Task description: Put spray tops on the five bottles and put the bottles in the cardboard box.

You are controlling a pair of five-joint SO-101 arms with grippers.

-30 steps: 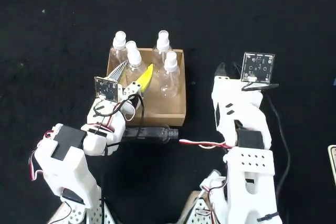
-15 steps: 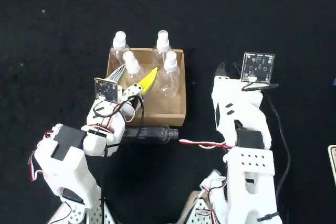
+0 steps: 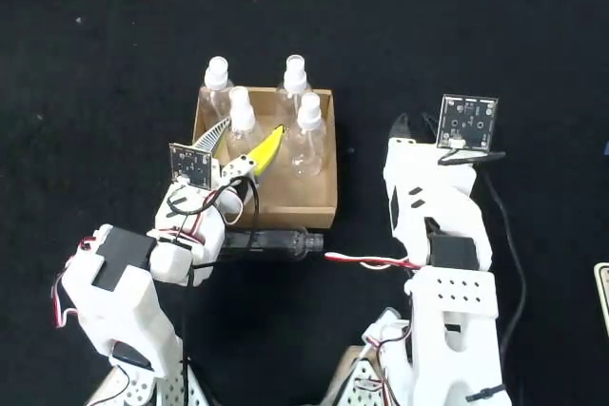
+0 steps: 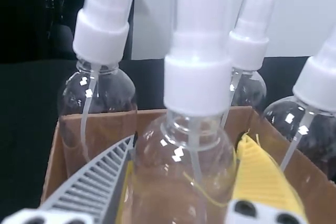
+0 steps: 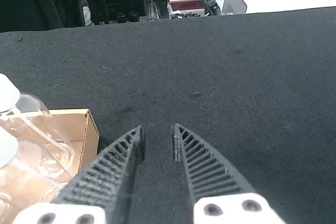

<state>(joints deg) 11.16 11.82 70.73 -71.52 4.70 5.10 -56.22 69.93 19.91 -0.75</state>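
A clear bottle with a white spray top [image 3: 240, 109] [image 4: 197, 77] stands upright in the near left part of the cardboard box [image 3: 297, 208] [image 4: 100, 129]. My left gripper [image 3: 253, 125] [image 4: 187, 140] is part open around its body, grey finger on one side and yellow finger on the other. Three more capped bottles stand in the box: far left [image 3: 217, 75] [image 4: 102, 19], far right [image 3: 295, 71] [image 4: 253, 30] and near right [image 3: 310, 113] [image 4: 320, 77]. My right gripper [image 3: 403, 125] [image 5: 157, 128] hangs nearly shut and holds nothing, low over the black cloth to the right of the box [image 5: 68, 124].
A clear bottle without a spray top lies along the box's near side. A red and white cable [image 3: 366, 260] runs between the arms. A pale object [image 3: 603, 294] shows at the right edge. Bare black cloth surrounds the box.
The bottle between my left gripper's fingers went from leaning to upright and came slightly lower and nearer in the box. The left arm drew back a little. The right arm stayed still.
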